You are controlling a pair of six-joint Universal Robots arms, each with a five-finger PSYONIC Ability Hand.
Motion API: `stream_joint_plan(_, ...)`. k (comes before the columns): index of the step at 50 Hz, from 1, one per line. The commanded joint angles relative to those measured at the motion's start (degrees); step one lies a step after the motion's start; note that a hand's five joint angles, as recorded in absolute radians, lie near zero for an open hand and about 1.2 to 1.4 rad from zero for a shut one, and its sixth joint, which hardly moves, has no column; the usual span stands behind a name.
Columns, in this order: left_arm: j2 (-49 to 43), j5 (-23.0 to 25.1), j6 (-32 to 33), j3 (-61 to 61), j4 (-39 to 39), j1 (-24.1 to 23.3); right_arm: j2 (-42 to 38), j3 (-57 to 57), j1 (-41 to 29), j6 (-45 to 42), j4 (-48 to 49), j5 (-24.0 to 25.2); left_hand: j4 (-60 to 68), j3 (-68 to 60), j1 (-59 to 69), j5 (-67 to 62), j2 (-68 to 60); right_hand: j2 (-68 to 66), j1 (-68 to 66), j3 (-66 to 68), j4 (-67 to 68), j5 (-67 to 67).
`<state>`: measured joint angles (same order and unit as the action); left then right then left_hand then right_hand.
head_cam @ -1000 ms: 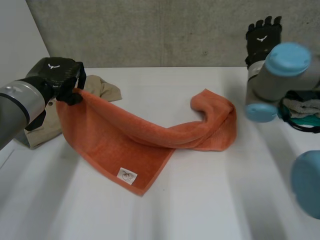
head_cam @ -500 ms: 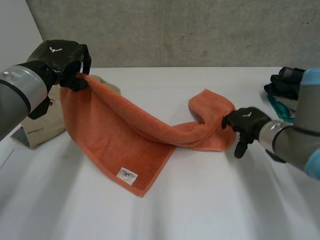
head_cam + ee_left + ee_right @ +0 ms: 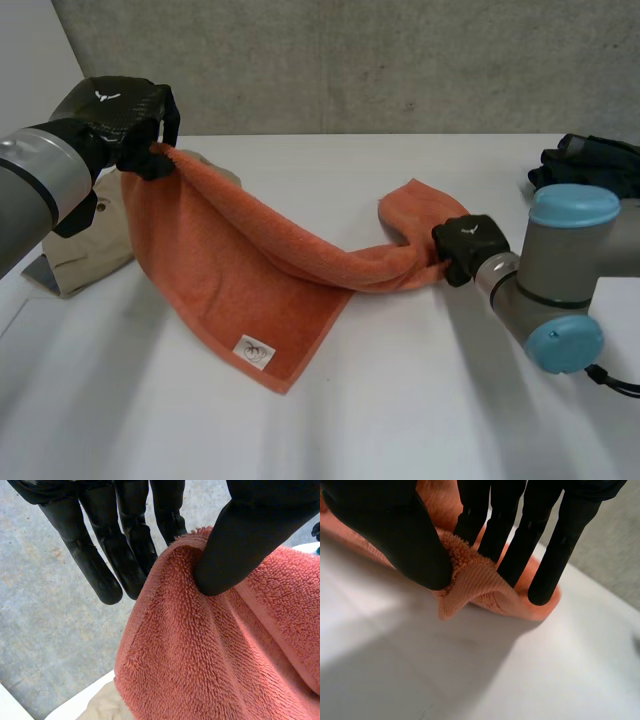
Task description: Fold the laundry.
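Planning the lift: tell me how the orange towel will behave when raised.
Likely floppy: the orange towel sags between the left hand and right hand. Probably grippy: thick looped pile bunches where each hand pinches it.

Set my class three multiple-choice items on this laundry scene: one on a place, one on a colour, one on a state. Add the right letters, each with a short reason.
1. Where is the beige garment?
A) beside the left robot hand, partly hidden by the towel
B) on top of the towel
C) on the floor

2. What colour is the towel?
A) blue
B) white
C) orange

3. What is the right robot hand doing?
A) hovering open
B) pinching the towel's end
C) curled on nothing

Answers: 1 A, the head view shows it on the table behind the raised cloth. 2 C, every view shows orange terry. 3 B, its wrist view shows thumb and fingers closed on the cloth.
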<state>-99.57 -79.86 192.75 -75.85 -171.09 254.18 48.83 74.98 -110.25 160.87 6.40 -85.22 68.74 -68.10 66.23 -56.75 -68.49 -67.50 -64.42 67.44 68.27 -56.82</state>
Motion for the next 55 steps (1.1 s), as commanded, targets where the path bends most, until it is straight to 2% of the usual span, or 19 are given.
stream_joint_plan(1, 0.0, -0.83, 1.83, -1.14, 1.72, 0.96, 16.89, 2.54, 4.24, -2.13, -2.26, 2.6, 11.26, -11.9, 13.77, -13.25, -11.51, -12.5, -15.58, 12.56, 11.73, -13.18)
stream_joint_plan(2, -0.09, -0.65, 2.45, -1.32, 1.99, 1.14, 19.0, 2.28, 5.29, -4.05, -3.58, 3.3, 11.26, -11.9, 13.77, -13.25, -11.51, -12.5, -15.58, 12.56, 11.73, -13.18)
stream_joint_plan(3, -0.18, -0.48, 4.28, -1.58, 2.6, 1.49, 23.72, 1.75, 8.44, -9.64, -8.64, 5.14, 11.26, -11.9, 13.77, -13.25, -11.51, -12.5, -15.58, 12.56, 11.73, -13.18)
stream_joint_plan(6, -0.71, -0.21, 8.33, -2.54, 4.27, 1.85, 26.57, 0.26, 12.67, -17.23, -16.04, 7.17, 11.26, -11.9, 13.77, -13.25, -11.51, -12.5, -15.58, 12.56, 11.73, -13.18)
stream_joint_plan(8, -2.11, -0.04, 13.34, -3.34, 6.03, 1.93, 28.33, -1.15, 16.98, -26.1, -25.97, 8.4, 11.26, -11.9, 13.77, -13.25, -11.51, -12.5, -15.58, 12.56, 11.73, -13.18)
stream_joint_plan(12, -5.27, 0.23, 22.39, -4.57, 9.8, 1.67, 30.53, -1.07, 18.4, -38.33, -40.57, 9.9, 11.26, -11.9, 13.77, -13.25, -11.51, -12.5, -15.58, 12.56, 11.73, -13.18)
stream_joint_plan(14, -6.59, 0.23, 25.12, -4.83, 11.39, 1.41, 30.97, -0.37, 17.61, -41.15, -43.39, 9.99, 11.26, -11.9, 13.77, -13.25, -11.51, -12.5, -15.58, 12.56, 11.73, -13.18)
stream_joint_plan(17, -9.75, 0.23, 28.38, -4.48, 13.41, 0.01, 30.8, 1.3, 16.21, -41.25, -42.09, 9.82, 11.26, -11.9, 13.77, -13.25, -11.51, -12.5, -15.58, 12.56, 11.73, -13.18)
stream_joint_plan(26, -18.63, -1.79, 29.44, 2.89, 12.72, -3.6, 24.83, 1.58, 14.89, -39.58, -32.6, 8.06, 11.26, -11.9, 13.77, -13.25, -11.51, -12.5, -15.58, 12.56, 11.73, -13.18)
stream_joint_plan(30, -22.06, -4.34, 29.44, 15.33, 8.95, -5.01, 19.73, -4.65, 12.08, -36.6, -27.86, 5.86, 11.26, -11.9, 13.77, -13.25, -11.51, -12.5, -15.58, 12.56, 11.73, -13.18)
stream_joint_plan(33, -23.03, -5.48, 29.0, 23.09, 5.26, -5.36, 15.87, -14.31, 10.06, -31.16, -22.33, 2.97, 11.26, -11.9, 13.77, -13.25, -11.51, -12.5, -15.58, 12.56, 11.73, -13.18)
stream_joint_plan(34, -23.29, -5.75, 28.04, 28.08, 2.2, -5.71, 14.2, -20.17, 9.35, -27.14, -18.57, 1.39, 11.26, -11.9, 13.77, -13.25, -11.51, -12.5, -15.58, 12.56, 11.73, -13.18)
stream_joint_plan(37, -23.21, -6.1, 25.75, 34.34, -3.53, -6.24, 12.35, -28.11, 8.91, -19.39, -10.65, -1.08, 11.26, -11.9, 13.77, -13.25, -11.51, -12.5, -15.58, 12.56, 11.73, -13.18)
stream_joint_plan(38, -22.77, -6.62, 23.57, 37.85, -7.9, -6.41, 11.65, -31.79, 9.08, -13.71, -4.27, -2.48, 11.26, -11.9, 13.77, -13.25, -11.51, -12.5, -15.58, 12.56, 11.73, -13.18)
stream_joint_plan(41, -21.54, -8.12, 19.78, 41.39, -14.86, -6.68, 11.55, -33.85, 9.35, -5.51, 5.87, -4.33, 11.26, -11.9, 13.77, -13.25, -11.51, -12.5, -15.58, 12.56, 11.73, -13.18)
stream_joint_plan(42, -20.76, -9.43, 17.59, 42.27, -19.58, -6.77, 12.25, -33.59, 9.78, -0.69, 13.3, -5.29, 11.26, -11.9, 13.77, -13.25, -11.51, -12.5, -15.58, 12.56, 11.73, -13.18)
stream_joint_plan(46, -19.43, -12.42, 13.89, 42.45, -28.04, -6.86, 14.27, -31.22, 10.4, 6.11, 27.31, -7.32, 11.26, -11.9, 13.77, -13.25, -11.51, -12.5, -15.58, 12.56, 11.73, -13.18)
stream_joint_plan(49, -19.43, -13.39, 13.79, 42.28, -29.82, -6.59, 14.63, -29.72, 10.58, 5.86, 29.28, -7.59, 11.26, -11.9, 13.77, -13.25, -11.51, -12.5, -15.58, 12.56, 11.73, -13.18)
stream_joint_plan(55, -19.08, -13.13, 12.3, 36.93, -25.35, -5.1, 14.98, -25.68, 10.58, 5.86, 26.3, -3.2, 11.26, -11.9, 13.77, -13.25, -11.51, -12.5, -15.58, 12.56, 11.73, -13.18)
